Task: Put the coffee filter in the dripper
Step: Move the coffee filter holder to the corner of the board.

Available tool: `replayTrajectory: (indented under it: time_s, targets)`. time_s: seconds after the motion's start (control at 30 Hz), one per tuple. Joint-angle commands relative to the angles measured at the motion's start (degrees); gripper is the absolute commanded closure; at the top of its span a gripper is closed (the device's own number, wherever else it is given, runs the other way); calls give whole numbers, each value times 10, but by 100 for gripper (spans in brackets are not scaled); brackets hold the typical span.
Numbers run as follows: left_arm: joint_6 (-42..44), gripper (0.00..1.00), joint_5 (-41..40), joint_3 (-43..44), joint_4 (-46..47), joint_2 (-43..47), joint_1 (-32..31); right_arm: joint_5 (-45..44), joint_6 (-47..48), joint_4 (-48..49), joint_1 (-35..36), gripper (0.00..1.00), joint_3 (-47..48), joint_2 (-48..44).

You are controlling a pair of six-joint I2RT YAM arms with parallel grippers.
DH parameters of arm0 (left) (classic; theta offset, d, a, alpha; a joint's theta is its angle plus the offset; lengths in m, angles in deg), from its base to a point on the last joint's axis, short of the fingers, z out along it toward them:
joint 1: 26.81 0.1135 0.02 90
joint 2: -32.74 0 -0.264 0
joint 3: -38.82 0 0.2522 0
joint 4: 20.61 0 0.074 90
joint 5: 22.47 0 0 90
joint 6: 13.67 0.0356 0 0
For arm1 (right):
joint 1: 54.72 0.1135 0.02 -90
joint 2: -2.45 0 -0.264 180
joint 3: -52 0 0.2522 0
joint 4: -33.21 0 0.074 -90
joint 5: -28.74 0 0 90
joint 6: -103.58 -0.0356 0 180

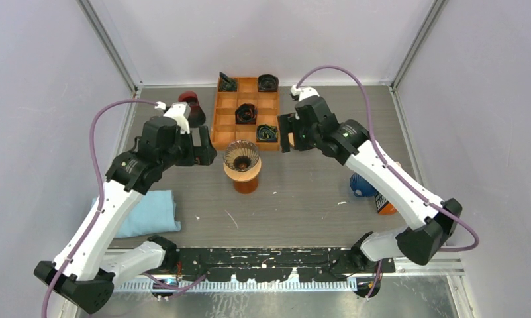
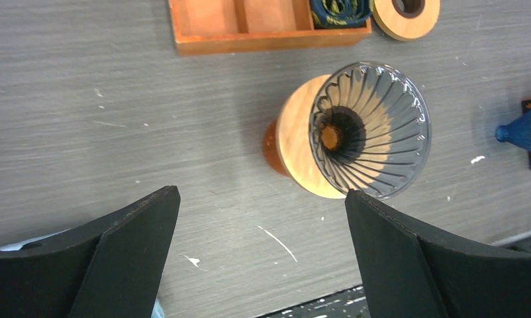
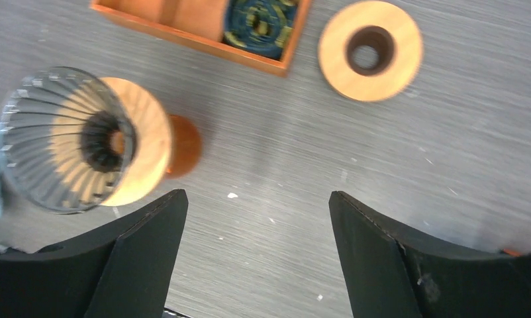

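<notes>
The dripper (image 1: 241, 158) is a ribbed clear glass cone in a wooden collar on an orange-brown base, standing mid-table in front of the tray. Its cone is empty. It also shows in the left wrist view (image 2: 372, 129) and the right wrist view (image 3: 64, 139). I see no paper coffee filter in any view. My left gripper (image 1: 206, 149) is open and empty, hovering just left of the dripper (image 2: 261, 192). My right gripper (image 1: 286, 136) is open and empty, hovering to the dripper's right (image 3: 257, 193).
A wooden compartment tray (image 1: 224, 119) with dark items stands behind the dripper. A wooden ring (image 3: 370, 50) lies right of it. A blue cloth (image 1: 150, 212) lies near left, a dark red cup (image 1: 191, 106) far left, a blue cone (image 1: 362, 185) and an orange box (image 1: 384, 204) at right.
</notes>
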Motion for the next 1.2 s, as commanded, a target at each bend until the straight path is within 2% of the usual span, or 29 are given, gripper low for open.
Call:
replayTrajectory:
  time_s: [0.0, 0.27, 0.73, 0.93, 1.17]
  targets:
    - [74, 1, -73, 26, 2, 32, 4, -100, -18, -49, -21, 14, -28, -45]
    - [118, 1, -191, -46, 45, 84, 4, -107, -47, -101, -141, 11, -78, -110]
    - [125, 1, -223, -94, 74, 104, -11, -107, -37, -95, -363, 15, -157, -149]
    - [127, 1, -237, -98, 74, 102, -28, -80, -15, -60, -446, 22, -188, -137]
    - [129, 1, -250, -101, 75, 98, -49, -51, -12, -3, -487, 40, -226, -106]
